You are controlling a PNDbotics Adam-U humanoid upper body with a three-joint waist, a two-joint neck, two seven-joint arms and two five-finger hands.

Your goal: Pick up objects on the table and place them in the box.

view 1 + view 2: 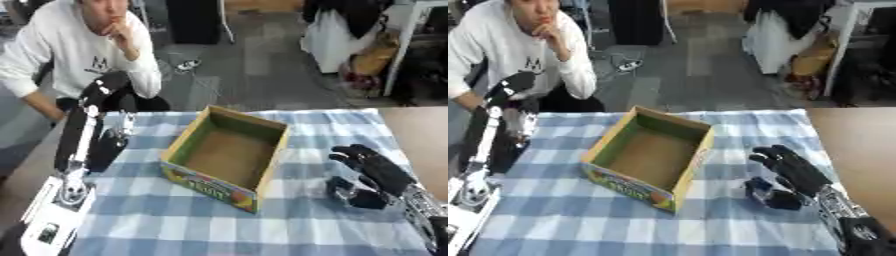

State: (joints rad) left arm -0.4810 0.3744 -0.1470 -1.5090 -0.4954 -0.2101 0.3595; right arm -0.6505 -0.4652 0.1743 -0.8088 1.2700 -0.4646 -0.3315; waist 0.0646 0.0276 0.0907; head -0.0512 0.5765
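An open cardboard box (194,135) with a green inner wall and a colourful printed front stands in the middle of the checked tablecloth; only bare brown floor shows inside it. To the box's right, my right hand (381,172) lies low over the table with its fingers (354,152) stretched out toward the far side. A small dark blue object (765,194) sits on the cloth under the thumb side of that hand, touching it. My left hand (109,146) hangs dark at the table's left edge, apart from the box.
The blue-and-white checked cloth (175,220) covers the table; bare wood (859,145) shows at the right. My left forearm (66,195) rises from the lower left corner. A person sits beyond the far left edge, not touching anything on the table.
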